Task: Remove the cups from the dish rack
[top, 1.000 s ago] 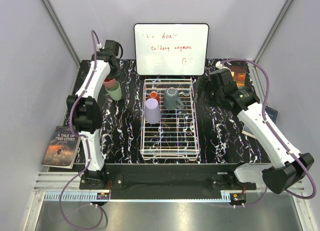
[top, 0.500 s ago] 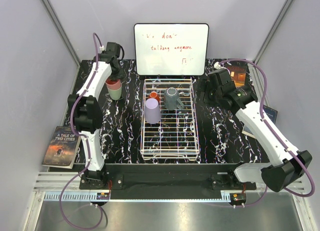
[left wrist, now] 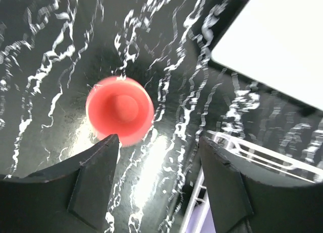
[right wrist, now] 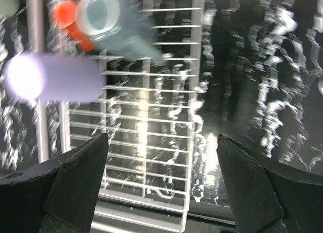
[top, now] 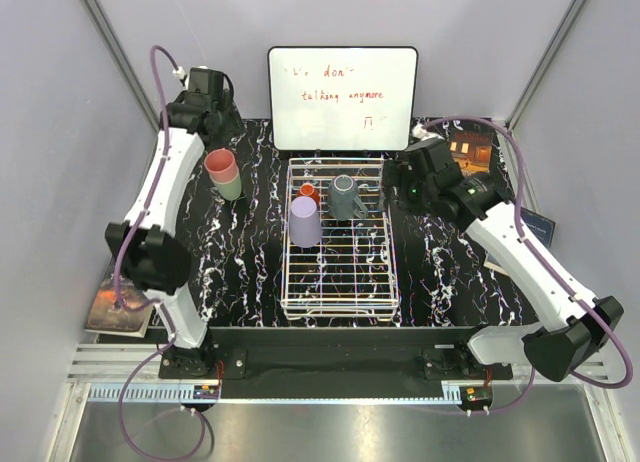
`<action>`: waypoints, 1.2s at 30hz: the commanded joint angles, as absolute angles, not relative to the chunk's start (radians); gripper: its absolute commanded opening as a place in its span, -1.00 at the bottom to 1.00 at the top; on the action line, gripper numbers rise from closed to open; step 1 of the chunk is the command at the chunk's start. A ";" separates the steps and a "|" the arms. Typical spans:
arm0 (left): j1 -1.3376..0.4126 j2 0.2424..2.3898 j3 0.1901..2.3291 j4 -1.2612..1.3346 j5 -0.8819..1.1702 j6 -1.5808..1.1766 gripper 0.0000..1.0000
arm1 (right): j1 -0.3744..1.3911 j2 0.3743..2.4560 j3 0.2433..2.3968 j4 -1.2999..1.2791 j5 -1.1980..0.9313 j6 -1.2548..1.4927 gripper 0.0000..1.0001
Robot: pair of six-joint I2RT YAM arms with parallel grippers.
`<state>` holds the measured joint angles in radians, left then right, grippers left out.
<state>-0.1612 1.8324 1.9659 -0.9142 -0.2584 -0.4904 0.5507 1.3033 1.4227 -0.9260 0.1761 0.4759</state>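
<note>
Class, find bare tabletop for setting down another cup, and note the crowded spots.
Bare table lies left of the dish rack, nearer than the pink cup and pale green cup, and right of the rack, between it and the right arm. Crowded: the rack's far end, holding the lavender cup, orange-red cup and grey mug.

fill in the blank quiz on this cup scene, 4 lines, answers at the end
1. The rack holds ___ cups.
2. The pink cup is stacked on a ___ cup, outside the rack.
3. Next to the mug and the orange cup stands a taller ___ cup.
4. The left gripper and the right gripper both have their jaws ___.

Missing words: three; green; lavender; open
</note>
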 commanded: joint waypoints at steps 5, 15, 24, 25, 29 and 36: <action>-0.302 1.546 1.846 -0.842 -0.347 -0.488 0.41 | 0.747 1.425 1.611 -0.888 0.210 0.411 0.94; -0.434 1.220 1.536 -0.828 -0.416 -0.546 0.42 | 0.850 1.655 1.770 -0.873 0.157 0.390 1.00; -0.446 0.985 1.371 -0.865 -0.471 -0.554 0.42 | 0.873 1.867 1.939 -0.874 0.144 0.360 1.00; -0.446 0.968 1.361 -0.880 -0.477 -0.555 0.43 | 0.873 1.877 1.944 -0.876 0.147 0.357 1.00; -0.446 0.925 1.318 -0.893 -0.474 -0.578 0.42 | 0.873 1.943 1.965 -0.874 0.141 0.353 0.99; -0.446 0.877 1.240 -0.894 -0.459 -0.601 0.43 | 0.873 2.031 1.996 -0.867 0.149 0.339 0.99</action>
<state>-0.4423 0.8959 1.2652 -0.9051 -0.4458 -0.5789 0.8680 1.9923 1.9381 -0.8867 0.1452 0.3614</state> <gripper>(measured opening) 0.711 0.994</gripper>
